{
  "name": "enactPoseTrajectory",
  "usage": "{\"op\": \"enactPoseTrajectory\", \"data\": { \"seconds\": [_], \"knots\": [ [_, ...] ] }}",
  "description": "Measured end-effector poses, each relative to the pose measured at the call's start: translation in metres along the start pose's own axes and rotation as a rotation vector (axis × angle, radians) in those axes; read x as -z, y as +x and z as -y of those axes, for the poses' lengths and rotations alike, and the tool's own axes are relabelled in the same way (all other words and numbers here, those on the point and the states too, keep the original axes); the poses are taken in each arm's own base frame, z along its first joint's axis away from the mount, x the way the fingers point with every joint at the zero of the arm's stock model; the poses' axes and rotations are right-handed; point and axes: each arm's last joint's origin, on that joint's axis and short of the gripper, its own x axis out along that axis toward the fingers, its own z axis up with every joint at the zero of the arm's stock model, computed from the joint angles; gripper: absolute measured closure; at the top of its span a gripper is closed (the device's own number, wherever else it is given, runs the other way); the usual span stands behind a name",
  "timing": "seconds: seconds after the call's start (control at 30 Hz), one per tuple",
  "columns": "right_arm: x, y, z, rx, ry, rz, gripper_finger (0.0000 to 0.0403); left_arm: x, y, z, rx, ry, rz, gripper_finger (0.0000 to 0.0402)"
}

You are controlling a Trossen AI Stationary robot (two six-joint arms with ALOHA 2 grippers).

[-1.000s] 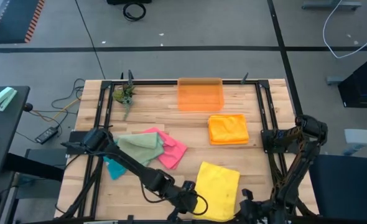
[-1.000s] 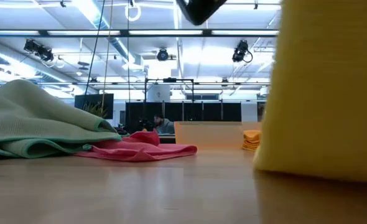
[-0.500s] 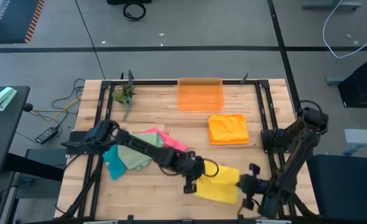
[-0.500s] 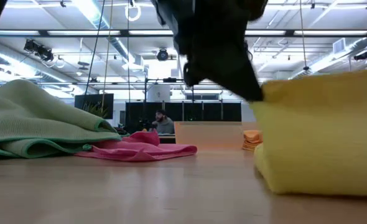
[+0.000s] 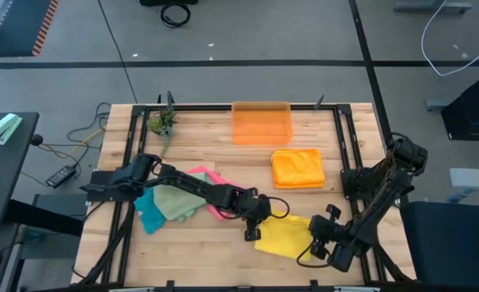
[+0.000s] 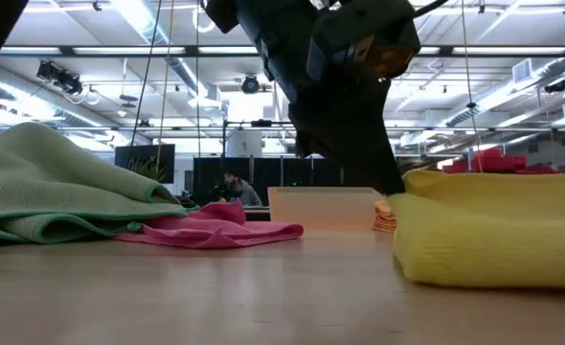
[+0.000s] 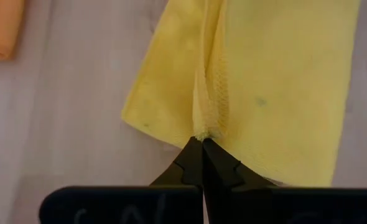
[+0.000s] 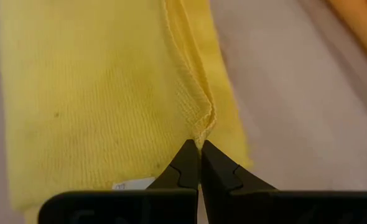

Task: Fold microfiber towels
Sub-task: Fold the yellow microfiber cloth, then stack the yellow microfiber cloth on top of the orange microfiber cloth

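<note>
Towels, five counted: yellow towel (image 5: 284, 236), orange towel (image 5: 298, 168), pink towel (image 5: 215, 195), green towel (image 5: 175, 203), teal towel (image 5: 148, 217). One bin (image 5: 261, 123), one table (image 5: 199, 130), one small plant (image 5: 161, 123).

Left gripper (image 5: 252, 225): fingers pressed together, pinching the yellow towel's edge; wrist view shows a small ridge of cloth (image 7: 207, 118) rising straight out from the tips. Right gripper (image 5: 314, 243): also clamped tight on the yellow towel, at the other end of the left gripper's edge; fold line runs straight ahead of its tips in its wrist view. Yellow towel lies between the two grippers, doubled over, its held top layer still lifted off the table.

Pink, green and teal towels heaped together behind the left gripper, under its arm, overlapping. Orange towel folded, beyond the yellow one from the right gripper, apart from it; bin farther on, at the far table edge.

Hidden or unclear: left arm covers part of the pink and green heap; teal shows only as a corner. Low view: a dark gripper body blocks the middle, yellow towel (image 6: 493, 230) cut off at the frame edge, orange towel only a sliver. White tag (image 8: 129, 184) at the right fingers, partly hidden. A person in the far room, too small to make out
</note>
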Motion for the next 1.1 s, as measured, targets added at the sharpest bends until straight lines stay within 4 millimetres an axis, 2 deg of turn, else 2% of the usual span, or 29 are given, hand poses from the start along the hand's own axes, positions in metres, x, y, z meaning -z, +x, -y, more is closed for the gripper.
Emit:
{"op": "enactPoseTrajectory", "data": {
  "seconds": [0.23,0.37,0.5,0.67,0.77,0.9,1.0,1.1],
  "knots": [
    [0.0,0.0,0.005,0.047,0.022,0.001,0.0395,-0.005,0.001,-0.014,-0.038,-0.01,0.025,0.0398],
    [0.0,0.0,0.005,0.047,0.028,-0.006,0.0384,-0.007,0.001,-0.018,-0.045,-0.02,0.032,0.0366],
    [-0.001,0.001,0.005,0.048,0.064,-0.033,0.0353,-0.007,0.001,-0.019,-0.047,-0.036,0.03,0.0318],
    [-0.002,-0.001,0.008,0.069,0.066,-0.043,0.0295,-0.007,0.001,-0.02,-0.048,-0.036,0.029,0.0269],
    [-0.006,-0.006,0.015,0.089,0.053,-0.043,0.0264,-0.01,-0.002,-0.02,-0.043,-0.024,0.051,0.0253],
    [-0.013,-0.019,0.02,0.045,0.096,-0.039,0.0243,-0.012,-0.002,-0.008,0.022,0.061,0.088,0.0251],
    [-0.013,-0.023,0.014,-0.04,0.134,-0.032,0.0264,-0.01,0.003,0.004,0.056,0.12,0.113,0.0274],
    [-0.009,-0.017,-0.003,-0.138,0.109,-0.027,0.0336,-0.004,0.017,0.009,0.066,0.151,0.11,0.032]
  ]
}}
